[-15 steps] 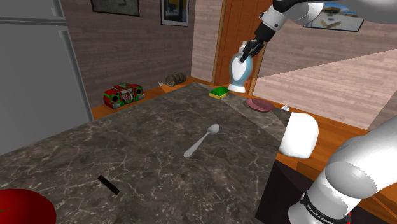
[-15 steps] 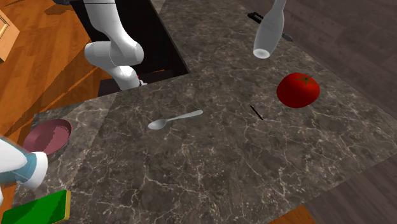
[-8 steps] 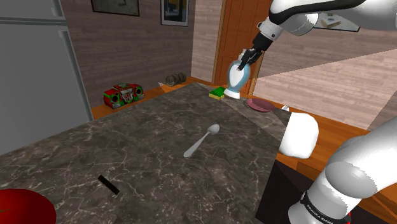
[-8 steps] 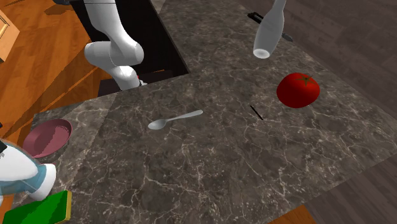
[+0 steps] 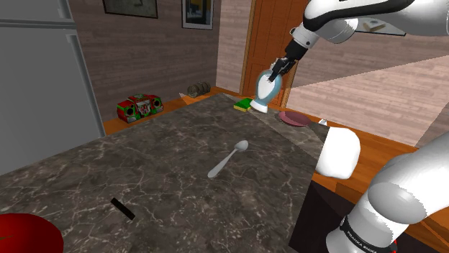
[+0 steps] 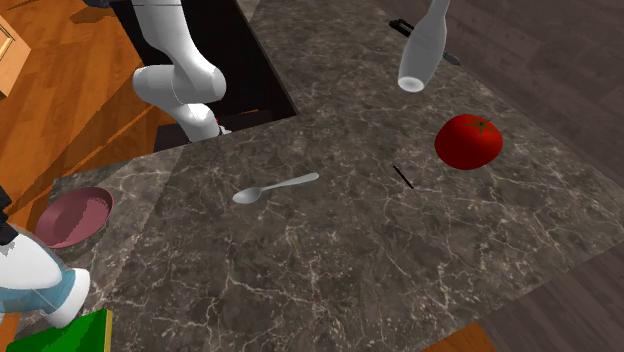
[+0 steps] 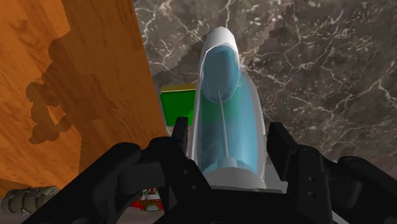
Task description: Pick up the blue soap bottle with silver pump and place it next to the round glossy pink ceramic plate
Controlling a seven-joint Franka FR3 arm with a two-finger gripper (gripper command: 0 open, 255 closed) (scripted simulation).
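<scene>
While the claw (image 5: 277, 70) pinches the soap bottle (image 5: 263, 94) near its top, its black fingers (image 7: 280, 143) pressed on either side of the clear blue body, the bottle hangs near the pink plate (image 5: 292, 118), on the plate's side toward the green sponge (image 5: 246, 106). Its long axis runs straight on from the claw, with the white base lowest and farthest from the fingers, leaning a little off upright. In the second exterior view the bottle (image 6: 40, 290) sits between the plate (image 6: 75, 215) and the sponge (image 6: 75, 335). Whether the base already touches the table (image 5: 165, 165) beside the plate I cannot tell; it looks a touch above it. So the coming move turns on the gap below the base, not on sideways travel: a short lowering close to the plate, kept clear of the sponge. The arm (image 5: 338, 18) is stretched far out toward the plate's corner of the table, forearm high, wrist bent steeply down onto the bottle.
</scene>
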